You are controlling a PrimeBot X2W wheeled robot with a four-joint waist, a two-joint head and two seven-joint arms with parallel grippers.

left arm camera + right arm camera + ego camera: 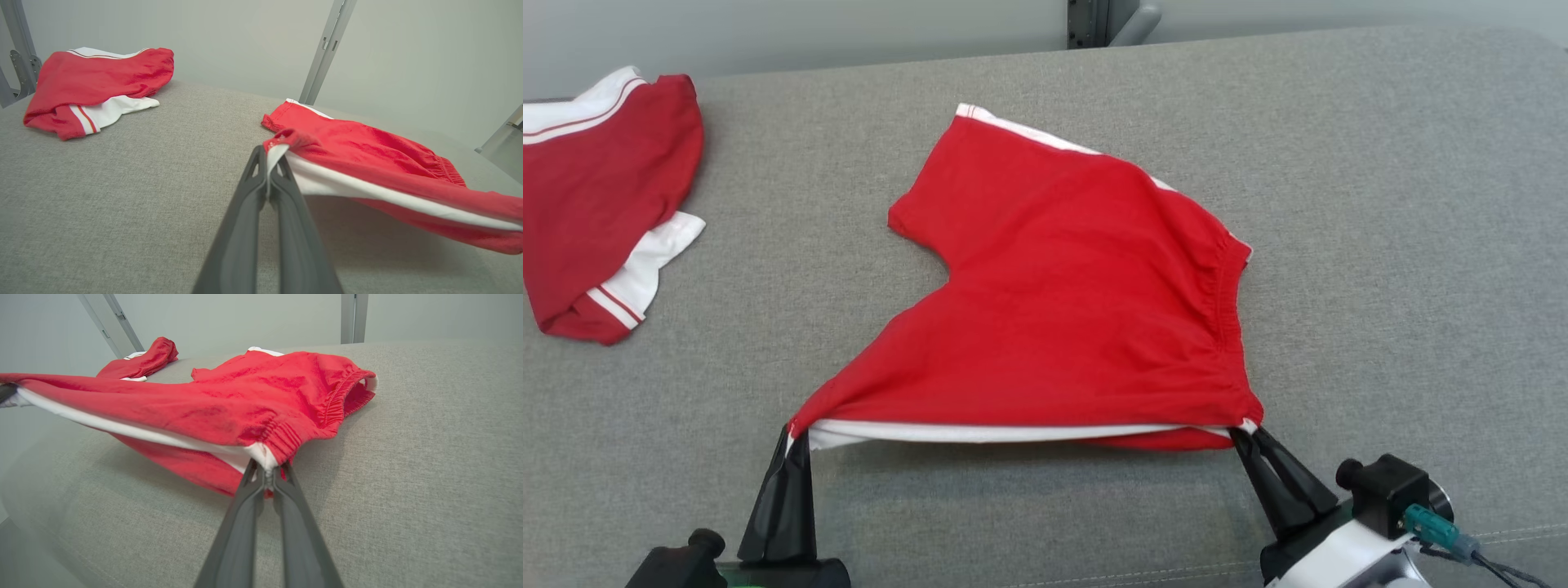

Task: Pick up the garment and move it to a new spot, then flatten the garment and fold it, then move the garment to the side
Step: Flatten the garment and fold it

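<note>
You've got the red shorts (1078, 302) pinched at both near corners. L gripper (796, 434) is clamped tight on the leg-hem corner, w/ fabric bunched right at its tips. R gripper (1247, 433) is clamped on the waistband (1225, 294) corner, elastic gathers just beyond its tips. The white side stripe (1013, 433) runs taut btwn the two, and that near edge hangs off the grey padded surface (1380, 204) w/ shadow under it. Ahead of both grippers the rest of the shorts lies on the surface, far leg pointing away from L gripper, mild wrinkles near the waistband.

My read: you're in the flatten step, or the tail of the reposition; can't tell which from this alone. Fold not started.

Next move, prob: draw both grippers back toward the robot body evenly so the cloth ahead smooths out. Then lower the taut edge till it touches down, and only then let go. Match the pull on both sides, since uneven pull would likely skew the crotch. Second red-and-white garment (605, 188) sits well off to the far left of L gripper. No conflict, but don't drag toward it.
</note>
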